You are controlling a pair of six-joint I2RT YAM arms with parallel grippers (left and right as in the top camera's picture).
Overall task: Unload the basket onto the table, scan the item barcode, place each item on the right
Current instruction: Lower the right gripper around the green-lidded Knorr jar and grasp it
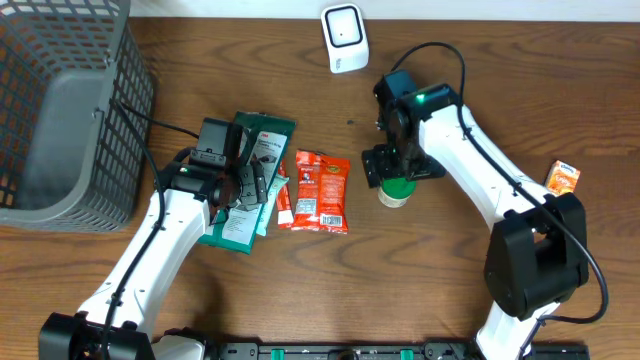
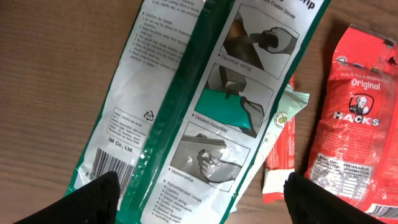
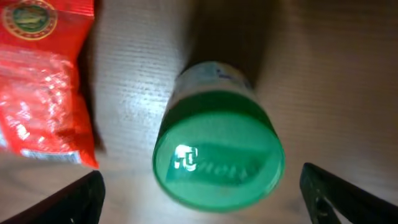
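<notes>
Wooden table (image 1: pixel 250 60) seen from above: a small bottle (image 1: pixel 396 190) stands upright beside red sweet packets (image 1: pixel 318 190), well below the white scanner (image 1: pixel 344 37). The right gripper (image 1: pixel 397 175) hangs over it, and the left gripper (image 1: pixel 248 185) over a glove packet (image 1: pixel 268 135).

Left wrist: fingertips (image 2: pixel 93 199) spread wide, holding nothing (the packet is limp, slick film).

Right wrist: fingertips (image 3: pixel 68 202) spread wide either side of the green cap (image 3: pixel 217 158), not touching it. The bottle looks light, rigid and smooth, so I would grip its sides just under the cap.

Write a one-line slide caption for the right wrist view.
Open right gripper centred over an upright green-capped bottle on the wooden table, red snack packet beside it.
</notes>
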